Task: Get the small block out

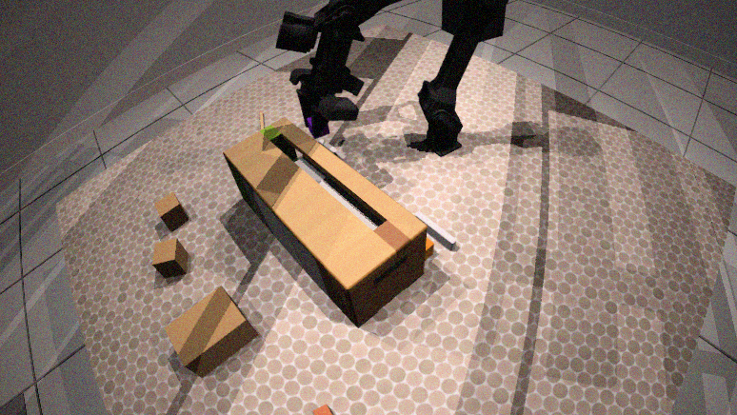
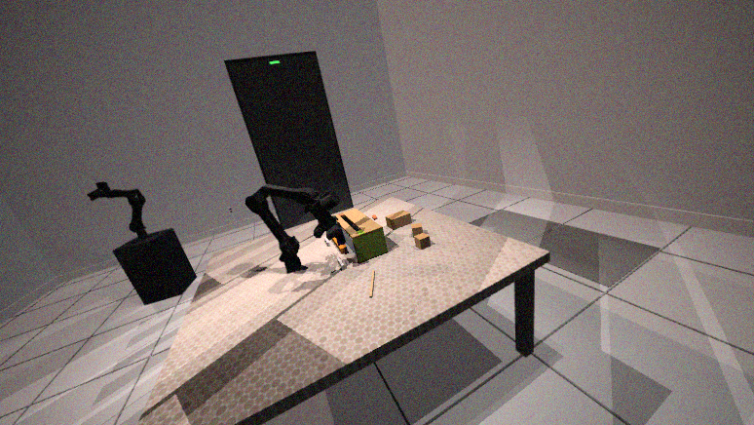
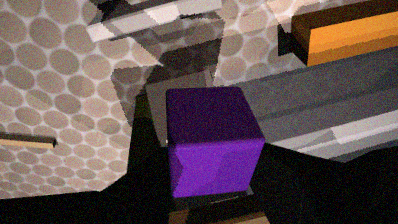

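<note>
Block (image 3: pixel 212 145), small, purple, flat-faced and probably rigid and light, sits clamped in the hand (image 1: pixel 318 122) across opposite faces, though finger contact is hidden in shadow.

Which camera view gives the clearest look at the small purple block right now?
The wrist view: the small purple cube block fills the middle of the frame, gripped in the black claw. The top view shows only a purple sliver under the claw beside the long tan cardboard box. In the exterior view it is too small to make out.
</note>
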Available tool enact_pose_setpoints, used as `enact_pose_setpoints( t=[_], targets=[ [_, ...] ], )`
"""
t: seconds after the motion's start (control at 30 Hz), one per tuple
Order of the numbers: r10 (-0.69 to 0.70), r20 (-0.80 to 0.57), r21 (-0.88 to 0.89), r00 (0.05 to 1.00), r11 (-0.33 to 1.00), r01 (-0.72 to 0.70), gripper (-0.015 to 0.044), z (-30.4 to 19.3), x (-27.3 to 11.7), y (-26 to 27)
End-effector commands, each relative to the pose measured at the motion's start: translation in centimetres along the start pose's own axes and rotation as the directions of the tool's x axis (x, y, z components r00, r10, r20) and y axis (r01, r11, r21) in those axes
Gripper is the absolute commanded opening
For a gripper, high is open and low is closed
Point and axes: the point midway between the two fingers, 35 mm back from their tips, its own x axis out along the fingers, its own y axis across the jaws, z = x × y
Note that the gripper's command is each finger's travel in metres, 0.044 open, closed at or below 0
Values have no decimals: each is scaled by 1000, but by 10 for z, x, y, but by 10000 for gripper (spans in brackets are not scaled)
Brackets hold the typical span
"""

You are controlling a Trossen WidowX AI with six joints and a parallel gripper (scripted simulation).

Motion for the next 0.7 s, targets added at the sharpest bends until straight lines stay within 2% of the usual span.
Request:
enact_pose_setpoints(
  t=[0.0,0.27,0.67],
  targets=[
    [52,-25,96,998,994,-49,0,-11,-23,0],
    [139,-62,287,988,951,-116,0,-22,-63,-3],
    [141,-63,291,988,949,-117,0,-22,-64,-3]
  ],
)
